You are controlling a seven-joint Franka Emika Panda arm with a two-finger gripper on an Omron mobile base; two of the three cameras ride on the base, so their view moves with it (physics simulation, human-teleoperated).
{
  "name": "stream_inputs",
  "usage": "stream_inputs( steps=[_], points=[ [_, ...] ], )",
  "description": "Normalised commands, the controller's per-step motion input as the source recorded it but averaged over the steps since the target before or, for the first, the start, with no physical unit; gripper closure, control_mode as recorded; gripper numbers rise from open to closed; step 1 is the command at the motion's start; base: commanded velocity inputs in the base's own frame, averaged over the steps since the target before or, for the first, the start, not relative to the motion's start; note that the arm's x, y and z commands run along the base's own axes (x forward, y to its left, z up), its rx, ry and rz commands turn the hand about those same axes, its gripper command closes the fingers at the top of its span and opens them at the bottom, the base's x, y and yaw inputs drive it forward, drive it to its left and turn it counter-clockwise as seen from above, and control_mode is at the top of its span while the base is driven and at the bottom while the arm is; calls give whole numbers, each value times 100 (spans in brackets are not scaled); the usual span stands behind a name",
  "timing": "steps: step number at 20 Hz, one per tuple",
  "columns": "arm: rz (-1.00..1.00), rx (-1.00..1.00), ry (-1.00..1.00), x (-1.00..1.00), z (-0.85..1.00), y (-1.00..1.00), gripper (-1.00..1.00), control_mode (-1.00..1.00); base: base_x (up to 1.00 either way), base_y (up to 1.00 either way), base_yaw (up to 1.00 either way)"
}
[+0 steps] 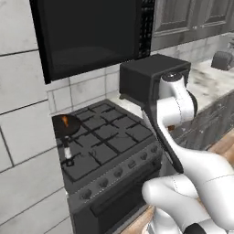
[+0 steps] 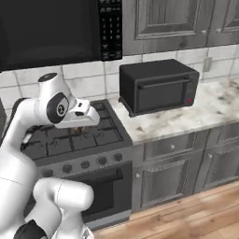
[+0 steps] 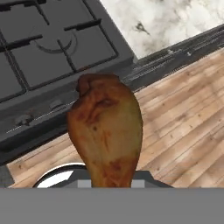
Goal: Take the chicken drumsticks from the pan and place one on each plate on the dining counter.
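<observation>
above the stove (image 3: 52,52), gripper (image 3: 111,183) clamps a drumstick (image 3: 107,131), fingertips hidden.

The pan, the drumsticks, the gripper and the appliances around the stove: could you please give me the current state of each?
pan: on the stove's back left burner, one drumstick in it.
drumstick in pan: lying in the pan, untouched.
held drumstick: gripped, lifted above the stove's front edge.
gripper: shut on the held drumstick.
toaster oven: door closed, on the counter.
microwave: door closed.
</observation>
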Motion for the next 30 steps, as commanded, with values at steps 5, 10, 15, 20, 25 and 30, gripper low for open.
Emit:
stream_inputs(
  steps=[5,10,15,20,25,30],
  points=[
    [0,0,0,0,0,0,100,100,1,0,-100],
    [0,0,0,0,0,0,100,100,0,0,-100],
    [0,0,0,0,0,0,100,100,0,0,-100],
    [0,0,0,0,0,0,100,100,0,0,-100],
    [0,0,0,0,0,0,100,100,0,-3,-100],
    [0,0,0,0,0,0,100,100,7,0,-100]
  ],
)
